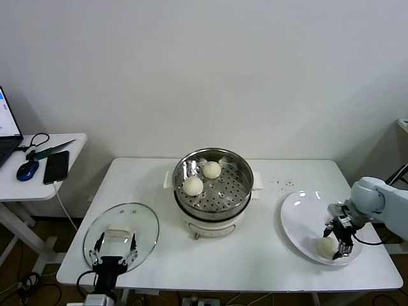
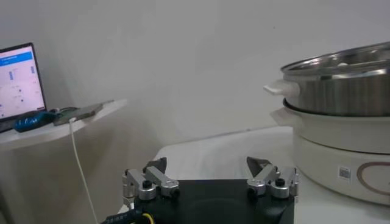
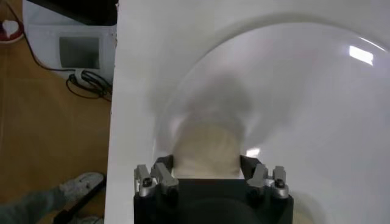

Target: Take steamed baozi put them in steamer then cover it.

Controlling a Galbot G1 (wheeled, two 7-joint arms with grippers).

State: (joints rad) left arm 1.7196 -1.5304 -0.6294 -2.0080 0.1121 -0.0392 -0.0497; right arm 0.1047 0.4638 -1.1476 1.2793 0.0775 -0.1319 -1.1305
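Right gripper point(image 1: 339, 245) is down over the white plate point(image 1: 299, 217) at the right end of the worktop point(image 1: 255, 255), jaws straddling one steamed baozi point(image 1: 327, 247); in the right wrist view that bun point(image 3: 206, 152) sits squarely between the two fingers point(image 3: 159, 173), touching or nearly touching on both sides, so jaws are closing on it, bun resting on the plate point(image 3: 317, 109). Baozi count: four visible, one between the right jaws, one more on the plate mostly hidden by the right gripper, and two in the steamer point(image 1: 213, 191), lying on the perforated tray at its left-rear side, close together: one point(image 1: 211, 169), the other point(image 1: 193, 185). One steamer, centre of the worktop, well to the left of the right jaws, uncovered. One cover point(image 1: 121, 233), lying flat on the worktop's left front corner, white handle up. Left gripper point(image 1: 113, 252) parked over the cover's near edge, jaws spread wide with nothing between them; in the left wrist view the left gripper point(image 2: 210, 176) has the steamer point(image 2: 341, 122) beyond it and off to one side. Side table point(image 1: 38, 166) further left carries one phone point(image 1: 56, 167), one mouse point(image 1: 27, 170) and a laptop point(image 1: 7, 131) edge.
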